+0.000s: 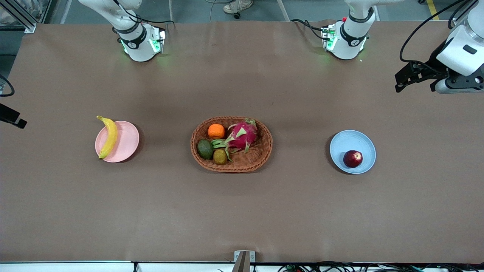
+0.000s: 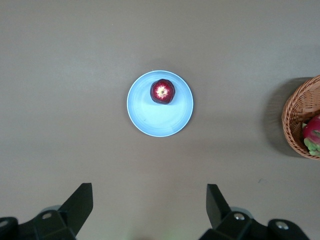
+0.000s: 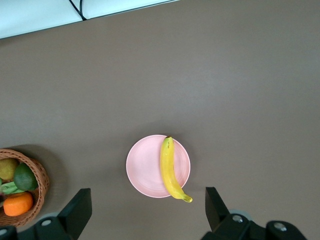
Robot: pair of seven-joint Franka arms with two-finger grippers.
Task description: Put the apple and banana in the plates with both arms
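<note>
The banana (image 1: pixel 109 136) lies on the pink plate (image 1: pixel 126 145) toward the right arm's end of the bench (image 1: pixel 242 211), running along the plate's outer side with both tips reaching past the rim. The apple (image 1: pixel 352 158) sits on the blue plate (image 1: pixel 349 141) toward the left arm's end, resting on the part of the plate nearer the front camera, stem end up with its pale centre showing in the left wrist view.

Between the two plates, well apart from each, stands a wicker basket (image 1: pixel 261 151). It holds a pink dragon fruit (image 1: pixel 242 135), an orange (image 1: pixel 216 131), an avocado (image 1: pixel 205 149) and a kiwi (image 1: pixel 220 156), packed close together.

The left pincer (image 2: pixel 150 207) hangs high over the bench at the left arm's end, away from the blue plate. Its two fingers are spread wide apart with nothing between them, and the blue plate with the apple shows in the gap.

The right pincer (image 3: pixel 149 210) is up over the bench at the right arm's end. Its fingers are likewise spread wide and carry nothing; the pink plate and banana appear between them, with the basket's edge off to one side. Only a dark corner of that arm's hand shows at the edge of the front view.
</note>
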